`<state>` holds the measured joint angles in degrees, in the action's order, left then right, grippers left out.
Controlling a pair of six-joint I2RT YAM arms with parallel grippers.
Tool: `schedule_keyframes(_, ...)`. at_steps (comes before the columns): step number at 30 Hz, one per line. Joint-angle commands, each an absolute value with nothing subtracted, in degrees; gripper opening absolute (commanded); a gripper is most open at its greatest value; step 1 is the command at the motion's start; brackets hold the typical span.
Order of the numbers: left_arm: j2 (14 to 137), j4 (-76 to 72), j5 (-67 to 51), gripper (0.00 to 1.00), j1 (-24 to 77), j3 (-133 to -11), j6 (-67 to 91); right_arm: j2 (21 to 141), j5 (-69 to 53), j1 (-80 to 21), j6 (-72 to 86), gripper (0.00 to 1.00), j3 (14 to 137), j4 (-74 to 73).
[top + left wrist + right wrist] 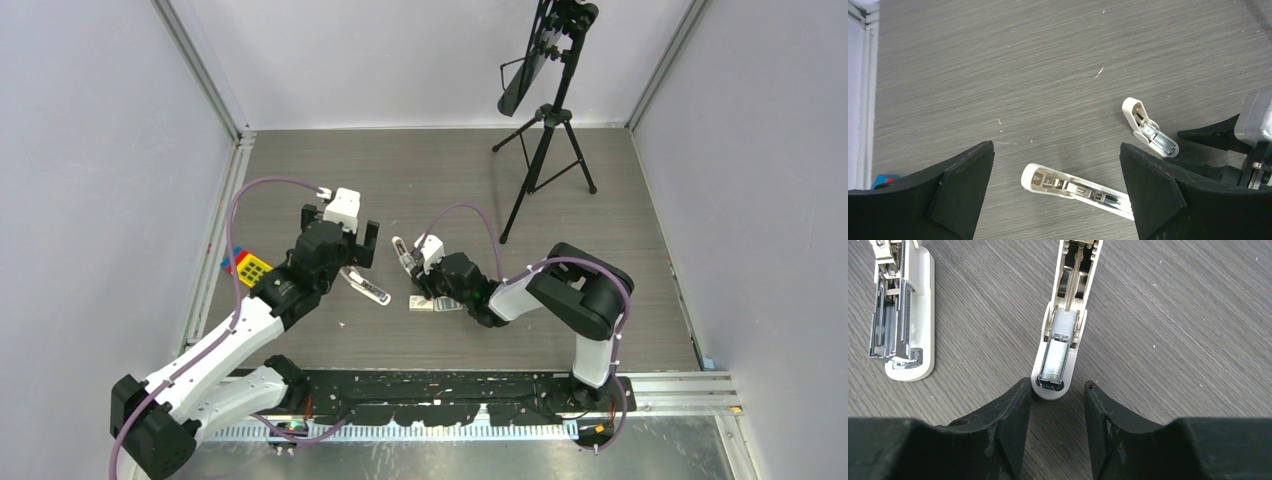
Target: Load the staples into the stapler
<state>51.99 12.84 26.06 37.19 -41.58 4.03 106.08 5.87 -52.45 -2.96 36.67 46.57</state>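
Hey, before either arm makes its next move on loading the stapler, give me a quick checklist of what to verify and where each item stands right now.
1. The left claw is open: ok.
2. The longer stapler lies on the table, well below its fingers, not gripped: ok.
3. The right claw is open, straddling the near tip of the shorter stapler: ok. Whether it touches: cannot tell.
4. Longer stapler's channel loaded: cannot tell.
5. Loose strip ready to pick up: cannot tell. The staples I can make out sit in the shorter stapler's channel and in the open box beside the right claw.
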Motion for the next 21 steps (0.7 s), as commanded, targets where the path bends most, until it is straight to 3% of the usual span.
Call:
schedule_keyframes(1, 53.3, 13.2, 21.2, 0.99, 35.0, -45.2, 9.7, 108.4, 7.7, -52.7, -4.5, 0.48, 35.9, 50.1)
schedule_keyframes(14, 61.6, 12.8, 8.8, 0.99, 30.4, -49.3, 21.0, 109.1, 4.3, -49.5, -4.6, 0.33, 30.6, 57.3)
schedule_keyframes(21, 68.3, 10.4, 5.0, 0.95, 28.8, -49.6, 27.6, 109.1, 1.4, -49.1, -5.6, 0.31, 30.0, 58.3)
